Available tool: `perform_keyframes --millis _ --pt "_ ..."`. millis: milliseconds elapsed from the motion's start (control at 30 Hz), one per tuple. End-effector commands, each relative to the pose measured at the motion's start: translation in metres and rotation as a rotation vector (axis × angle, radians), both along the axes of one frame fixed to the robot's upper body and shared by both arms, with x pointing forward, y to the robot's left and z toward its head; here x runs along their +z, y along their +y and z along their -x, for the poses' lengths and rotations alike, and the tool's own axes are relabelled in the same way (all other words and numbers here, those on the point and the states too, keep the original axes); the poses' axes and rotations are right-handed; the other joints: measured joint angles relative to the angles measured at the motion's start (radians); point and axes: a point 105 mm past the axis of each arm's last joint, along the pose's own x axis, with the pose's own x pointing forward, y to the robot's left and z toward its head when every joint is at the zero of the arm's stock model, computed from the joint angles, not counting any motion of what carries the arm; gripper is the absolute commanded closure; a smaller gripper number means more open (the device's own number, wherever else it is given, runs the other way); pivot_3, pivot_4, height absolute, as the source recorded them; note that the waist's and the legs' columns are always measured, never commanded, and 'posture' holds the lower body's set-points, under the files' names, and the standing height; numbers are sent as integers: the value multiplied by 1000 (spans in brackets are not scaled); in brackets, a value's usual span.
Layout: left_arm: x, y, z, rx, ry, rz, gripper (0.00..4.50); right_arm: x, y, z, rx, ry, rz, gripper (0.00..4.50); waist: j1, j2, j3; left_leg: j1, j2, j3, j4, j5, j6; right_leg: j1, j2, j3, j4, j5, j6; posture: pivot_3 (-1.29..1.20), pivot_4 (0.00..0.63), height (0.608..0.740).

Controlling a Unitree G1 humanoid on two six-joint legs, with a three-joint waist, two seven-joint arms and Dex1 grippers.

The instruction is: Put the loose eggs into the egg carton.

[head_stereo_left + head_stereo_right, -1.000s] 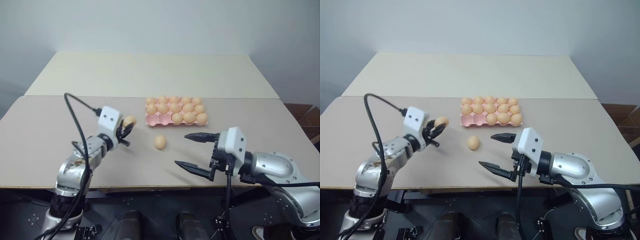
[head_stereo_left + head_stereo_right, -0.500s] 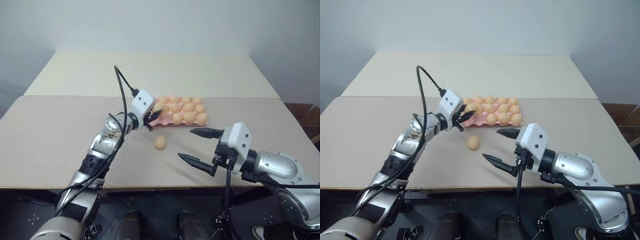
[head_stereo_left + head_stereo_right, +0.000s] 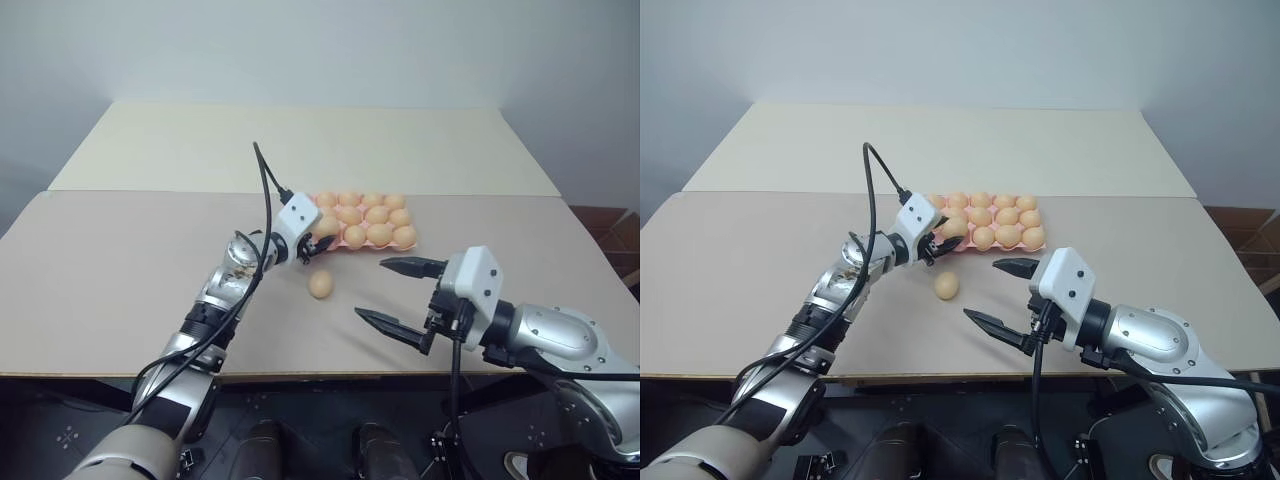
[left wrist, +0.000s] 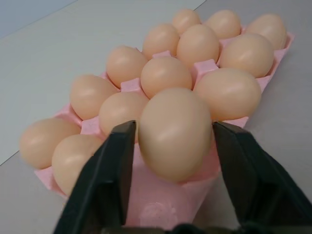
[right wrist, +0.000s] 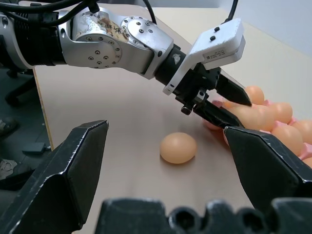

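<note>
The surface (image 3: 120,270), tan and flat, carries the whole arrangement, with a paler one butted against its far edge. The egg carton (image 3: 322,240), a pink tray, lies toward the far side, just right of centre, and most of its cups hold eggs. The right gripper (image 3: 392,294) hovers above the near right part of the surface, its fingers (image 5: 68,175) spread wide and grasping nothing. The left gripper (image 3: 317,244) reaches to the carton's near left corner; in the left wrist view an egg (image 4: 174,132) sits between its fingers (image 4: 105,180), over the second cup from the left in the near row, with the fingers close at each side; whether they press it cannot be told. One loose egg (image 3: 320,285) lies on the surface, just near of the carton and between the two grippers.
</note>
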Motion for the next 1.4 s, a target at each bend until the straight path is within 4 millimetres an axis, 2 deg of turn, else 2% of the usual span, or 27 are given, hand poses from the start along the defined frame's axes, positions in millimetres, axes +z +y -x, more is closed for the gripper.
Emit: perform_keyframes --millis 33,233,433,467,567,700,800,1000,1133,1300,1400 --pt "26 3 1 -10 -92 29 447 8 0 6 7 -43 3 0 0 0 0 0 0 0 0 0 0 0 0 0 0 0 0 0 150 740" --pt "45 19 12 31 -138 86 447 7 0 7 7 -43 3 0 -1 0 0 0 0 0 0 0 0 0 0 0 0 0 0 0 150 740" --pt "56 39 40 97 -102 187 447 7 -1 8 -3 -36 -5 0 -3 0 0 0 0 -1 0 0 0 0 0 0 1 0 0 0 150 740" --pt "55 43 47 113 -81 206 447 6 -2 8 -12 -30 -13 0 -4 0 0 0 0 -1 0 0 0 0 0 0 1 0 0 0 150 740" --pt "43 56 71 162 -18 226 6 6 -5 7 -70 -6 -55 0 -10 0 0 1 0 -1 0 0 0 0 0 0 1 0 0 0 150 740" --pt "25 68 102 235 51 225 6 0 -15 8 -196 49 -123 0 -11 0 0 2 1 -1 0 0 0 1 -1 0 3 0 0 0 150 740" --pt "12 73 116 280 103 237 6 -8 -18 14 -227 82 -127 0 -8 0 0 3 0 -1 1 0 0 2 -1 0 3 0 0 0 150 740" --pt "-6 63 133 255 227 246 6 -21 -16 31 -171 160 -96 0 -10 0 0 6 1 -1 1 0 0 4 0 0 3 0 0 0 150 740" --pt "-17 46 138 176 301 201 6 -27 -16 41 -124 214 -67 0 -10 0 0 7 1 -1 1 0 0 6 0 0 2 -2 3 0 150 740" --pt "-31 28 139 98 337 103 6 -28 -15 42 -129 212 -61 0 -9 0 0 7 1 -1 1 0 0 6 0 0 2 -2 3 0 150 740" --pt "-35 21 132 98 335 86 6 -29 -16 43 -134 210 -58 0 -8 0 0 7 1 -2 1 0 0 6 0 0 1 -2 3 0 150 740"
